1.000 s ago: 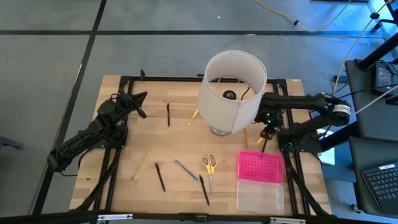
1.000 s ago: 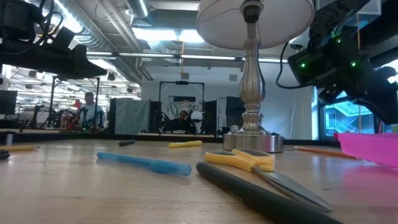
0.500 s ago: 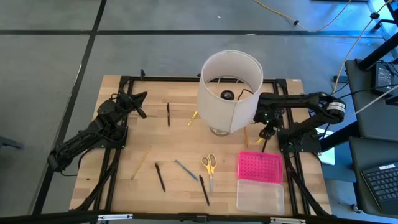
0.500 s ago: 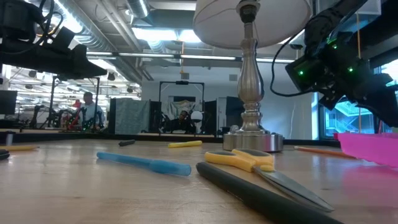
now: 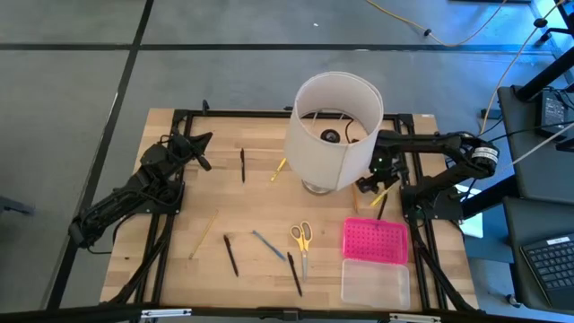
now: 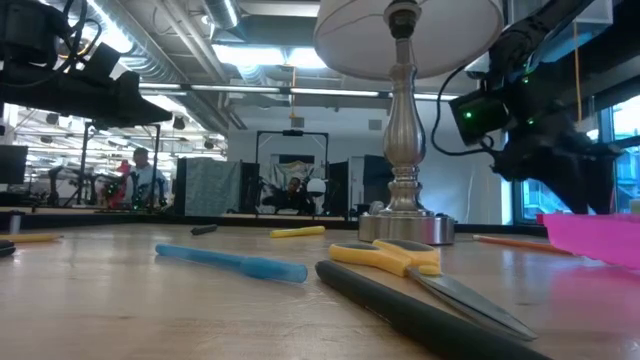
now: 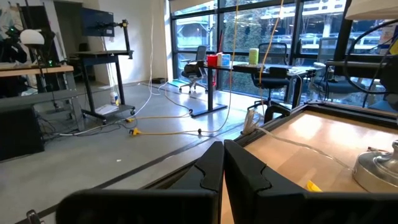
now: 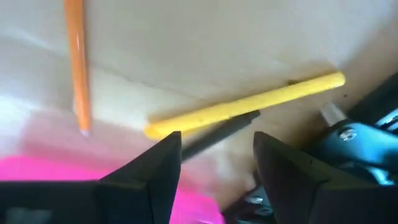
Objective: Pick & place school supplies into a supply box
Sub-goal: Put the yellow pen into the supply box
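Yellow pencil point(image 8: 245, 106) and black pen point(image 8: 221, 132) lie crossed beside the pink supply box point(image 5: 375, 240), so the right gripper point(image 8: 214, 165), released above them, should probably straddle just one, a crossing its wrist view shows; the left gripper point(image 7: 222, 163) waits clenched.

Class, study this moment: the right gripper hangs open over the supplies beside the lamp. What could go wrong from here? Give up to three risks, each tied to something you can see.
1. The yellow pen and a black pen lie touching under the open right gripper; it may pinch both or nudge one away.
2. The right gripper works close to the lamp; the arm could bump it.
3. The supply box lies close by; a sweep could shove its pink tray.
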### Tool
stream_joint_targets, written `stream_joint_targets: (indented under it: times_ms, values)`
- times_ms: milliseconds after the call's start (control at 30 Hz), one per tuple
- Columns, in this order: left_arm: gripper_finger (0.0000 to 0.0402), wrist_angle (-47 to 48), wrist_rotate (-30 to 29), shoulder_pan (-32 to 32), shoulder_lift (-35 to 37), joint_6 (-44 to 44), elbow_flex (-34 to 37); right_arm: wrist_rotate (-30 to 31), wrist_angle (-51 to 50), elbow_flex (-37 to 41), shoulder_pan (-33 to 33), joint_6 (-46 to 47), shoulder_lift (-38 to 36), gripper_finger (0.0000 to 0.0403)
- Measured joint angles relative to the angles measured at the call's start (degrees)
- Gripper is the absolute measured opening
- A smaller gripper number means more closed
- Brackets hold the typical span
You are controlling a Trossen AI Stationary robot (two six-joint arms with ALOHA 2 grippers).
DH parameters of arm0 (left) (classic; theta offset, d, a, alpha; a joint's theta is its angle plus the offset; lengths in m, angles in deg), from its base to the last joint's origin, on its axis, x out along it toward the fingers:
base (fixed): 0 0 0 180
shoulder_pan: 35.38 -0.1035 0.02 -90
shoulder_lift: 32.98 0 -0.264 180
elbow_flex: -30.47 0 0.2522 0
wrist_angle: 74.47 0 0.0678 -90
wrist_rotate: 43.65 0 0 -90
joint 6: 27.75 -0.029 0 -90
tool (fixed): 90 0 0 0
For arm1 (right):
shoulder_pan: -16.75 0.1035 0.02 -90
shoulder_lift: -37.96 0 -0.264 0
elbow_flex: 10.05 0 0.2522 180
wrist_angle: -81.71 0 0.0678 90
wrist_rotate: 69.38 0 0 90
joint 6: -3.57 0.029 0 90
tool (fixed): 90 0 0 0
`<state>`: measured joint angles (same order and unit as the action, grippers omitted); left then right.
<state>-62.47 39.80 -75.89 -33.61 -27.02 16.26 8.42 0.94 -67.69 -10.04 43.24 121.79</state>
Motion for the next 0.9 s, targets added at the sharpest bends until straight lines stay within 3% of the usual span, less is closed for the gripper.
stream_joint_targets:
  times_ms: [400,500,900]
  values:
    - [0.0006,-0.1,0.3,0.0,0.0,0.0,0.0,-2.8,-0.9,0.0,0.6,20.7,0.0,0.0204]
    - [0.0006,-0.1,0.4,0.0,0.0,0.0,0.0,-5.9,-0.9,0.0,1.5,21.6,0.0,0.0204]
    - [0.0006,-1.3,0.3,0.0,0.0,0.0,0.0,-5.3,0.6,0.0,4.8,29.1,0.0,0.0204]
